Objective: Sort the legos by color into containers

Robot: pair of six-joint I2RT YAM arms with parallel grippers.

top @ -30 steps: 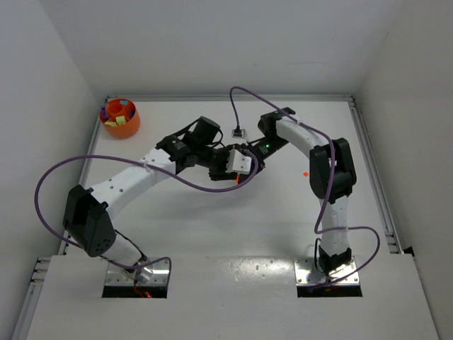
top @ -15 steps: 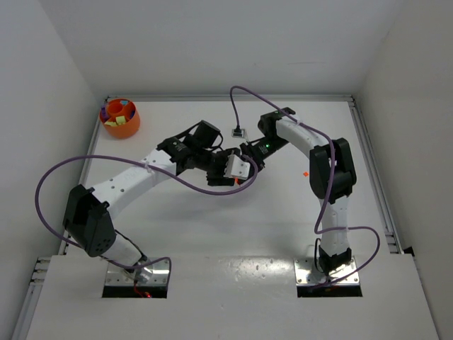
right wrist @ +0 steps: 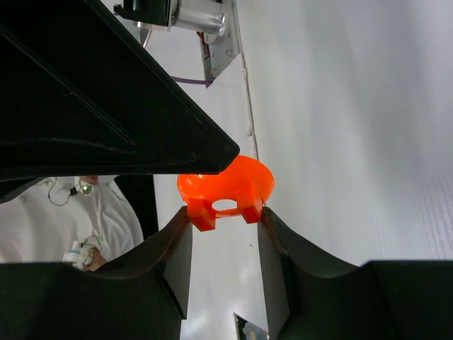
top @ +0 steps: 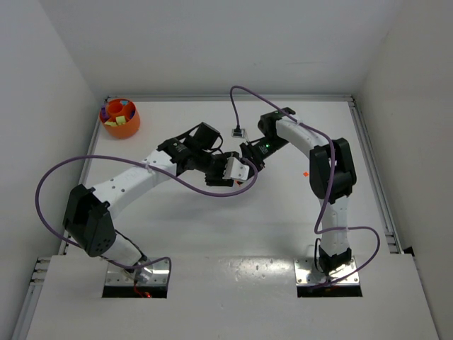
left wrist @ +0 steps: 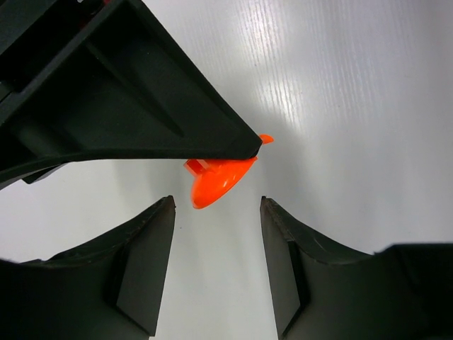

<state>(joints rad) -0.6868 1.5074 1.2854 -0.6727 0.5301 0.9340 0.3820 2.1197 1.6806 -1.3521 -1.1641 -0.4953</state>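
Note:
A small round orange lego [right wrist: 230, 185], dish-shaped with two lugs, is pinched by its lugs between the fingertips of my right gripper [right wrist: 225, 214], which is shut on it. In the left wrist view the same orange lego [left wrist: 216, 183] hangs just beyond the tips of my left gripper [left wrist: 217, 204]; its jaws are open with nothing between them. Both grippers meet mid-table, left gripper [top: 237, 171] against right gripper [top: 249, 153]. The orange bowl [top: 129, 127], one of the containers, stands at the far left corner with several coloured legos [top: 117, 113] in it.
A tiny red lego [top: 306, 173] lies on the white table right of the grippers. The right gripper's wrist camera on a purple cable sits just behind them. Raised rails [top: 368, 142] edge the table.
The left gripper has crept a little leftward at the right gripper, and its jaws widened briefly, then came back. The right arm has held still with the orange lego.

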